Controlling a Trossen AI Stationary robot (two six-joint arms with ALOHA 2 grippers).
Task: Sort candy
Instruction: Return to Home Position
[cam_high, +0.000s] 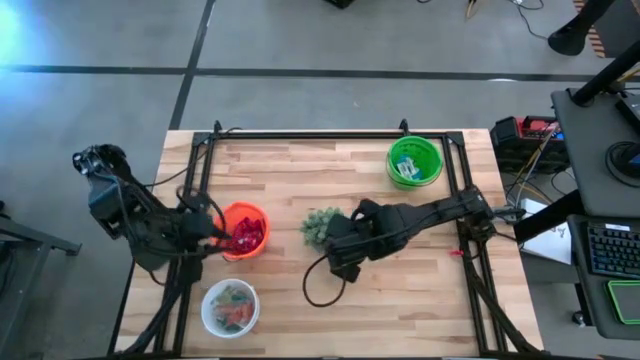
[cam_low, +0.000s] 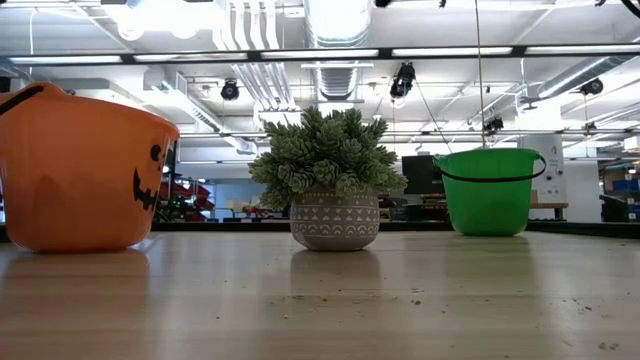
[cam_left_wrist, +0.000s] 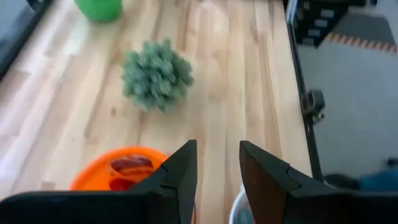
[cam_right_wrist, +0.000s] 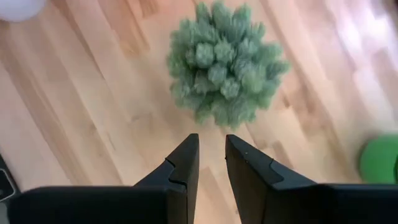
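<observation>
Red candy (cam_high: 247, 236) lies in the orange bowl (cam_high: 243, 230), mixed candy (cam_high: 232, 308) in the white bowl (cam_high: 230, 305), and blue-and-white candy (cam_high: 405, 170) in the green bowl (cam_high: 414, 162). My left gripper (cam_left_wrist: 217, 165) hovers over the orange bowl's (cam_left_wrist: 112, 177) rim on the table's left side. It is open by a narrow gap and holds nothing. My right gripper (cam_right_wrist: 212, 149) hangs above the table beside the spiky green plant (cam_right_wrist: 224, 68). It is also narrowly open and empty. The low view shows no gripper.
The potted plant (cam_high: 320, 225) stands mid-table between the orange and green bowls, close under my right arm. A black frame (cam_high: 330, 135) runs along the table's edges. Bare wood lies toward the near right and far left of the table.
</observation>
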